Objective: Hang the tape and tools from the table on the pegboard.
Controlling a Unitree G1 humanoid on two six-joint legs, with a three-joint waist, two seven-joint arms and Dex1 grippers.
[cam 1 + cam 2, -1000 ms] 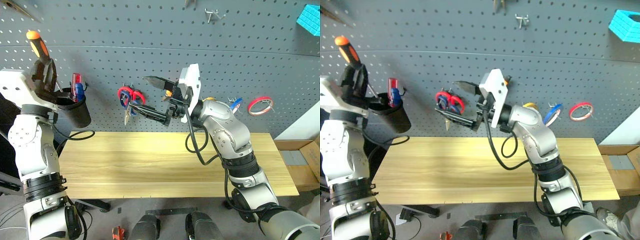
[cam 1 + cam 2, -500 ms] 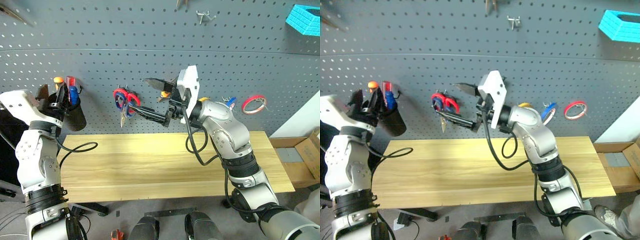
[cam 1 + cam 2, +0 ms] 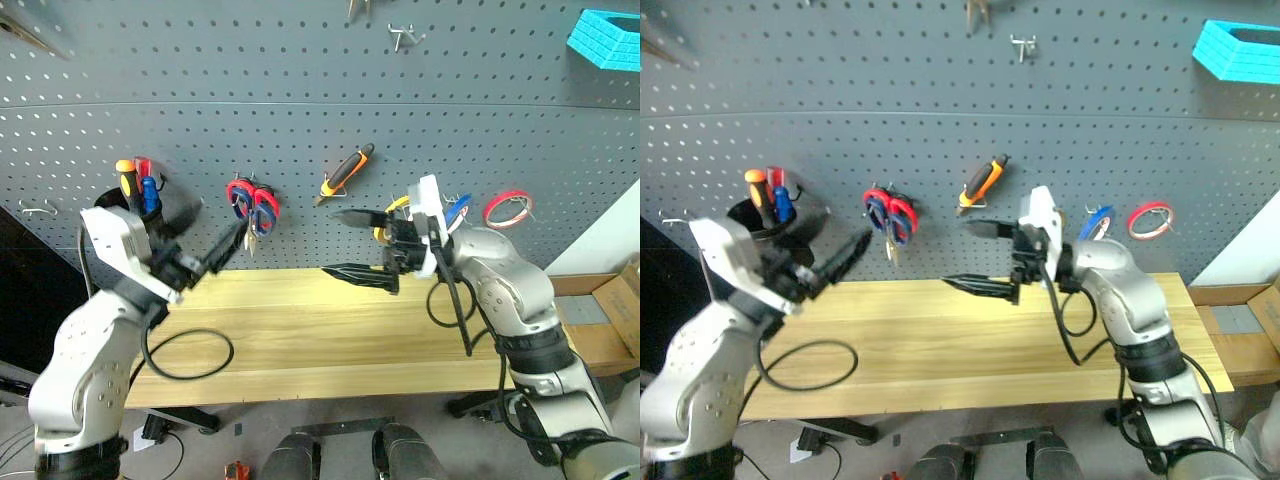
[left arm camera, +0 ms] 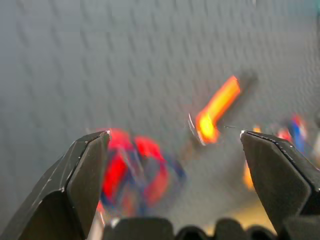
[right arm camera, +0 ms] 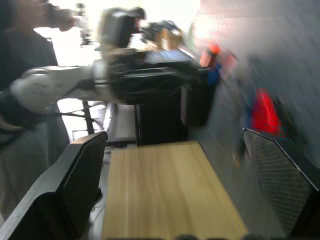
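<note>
Three tape rings (image 3: 508,208), perhaps two scissors (image 3: 251,205), two screwdrivers (image 3: 137,185).

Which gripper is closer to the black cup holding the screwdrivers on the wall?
Left. The left gripper sits just beside the black cup, while the right gripper is farther along the pegboard, past the scissors.

Pegboard (image 3: 300,60): dark blue-grey perforated wall panel, upright behind the desk.
Screwdriver (image 3: 343,171): orange-and-black handle, hung tilted, upper end toward 1 o'clock.
Scissors (image 3: 878,213): red and blue loops, hung at 9 o'clock of the hung screwdriver, blades down.
Screwdriver (image 3: 124,181): orange-and-black handle, upright in a black cup.
Tape (image 3: 1096,221): blue ring, hung at 4 o'clock of the hung screwdriver.
Desk (image 3: 300,330): light wood planks.
</note>
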